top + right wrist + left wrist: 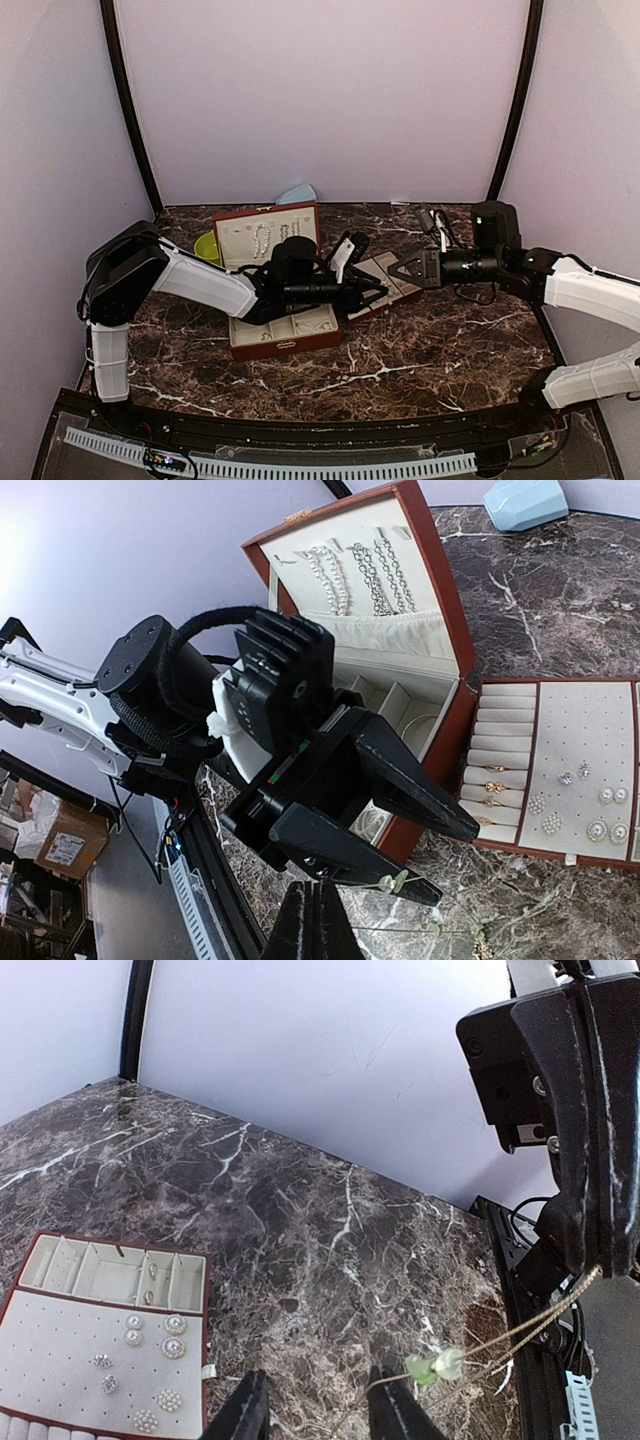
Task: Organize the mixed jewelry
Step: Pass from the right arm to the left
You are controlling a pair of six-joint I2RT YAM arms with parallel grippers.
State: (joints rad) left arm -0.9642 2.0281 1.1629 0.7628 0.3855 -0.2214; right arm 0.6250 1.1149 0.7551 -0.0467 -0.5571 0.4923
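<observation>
Marble tabletop [300, 1210]: right claw [315, 900] shut on beaded chain [435, 1365]; left claw [320, 1390] half-open by it. I'd centre chain before closing.

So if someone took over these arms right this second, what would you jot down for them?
Right pincer: shut on the gold chain with green beads, holding it above the table.
Left pincer: open, either side of the chain, not clamped.
Case: open, necklaces hanging in its lid. The tray beside it holds rings and earrings.
Done: those pieces look sorted.
Left: the chain needs a place, probably in the case.
</observation>
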